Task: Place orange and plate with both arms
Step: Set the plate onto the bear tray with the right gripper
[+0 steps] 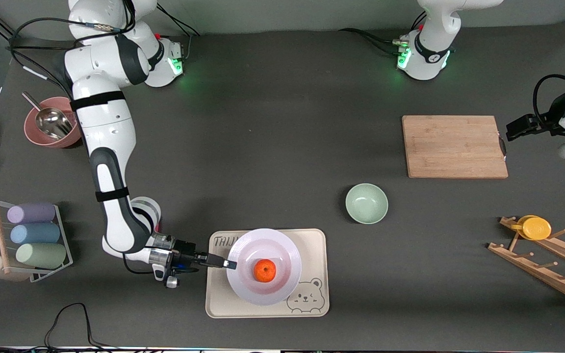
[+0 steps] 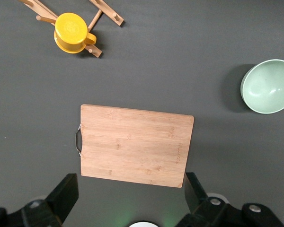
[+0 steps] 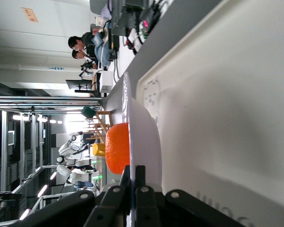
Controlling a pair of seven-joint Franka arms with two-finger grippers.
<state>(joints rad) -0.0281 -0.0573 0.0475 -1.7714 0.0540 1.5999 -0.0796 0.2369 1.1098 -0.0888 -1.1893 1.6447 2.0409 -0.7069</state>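
While right claw [image 1: 231,264] pinches plate [image 1: 282,245] rim on bear tray [image 1: 312,235], keep plate level so orange [image 1: 265,270] stays; left claw [image 2: 132,201] waits open over cutting board [image 2: 137,144]

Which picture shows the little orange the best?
The front view: the orange shows whole from above, sitting on the plate. The right wrist view shows it side-on, partly hidden by the plate's rim. The left wrist view misses it.

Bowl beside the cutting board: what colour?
Pale mint green bowl; clearest in the front view.
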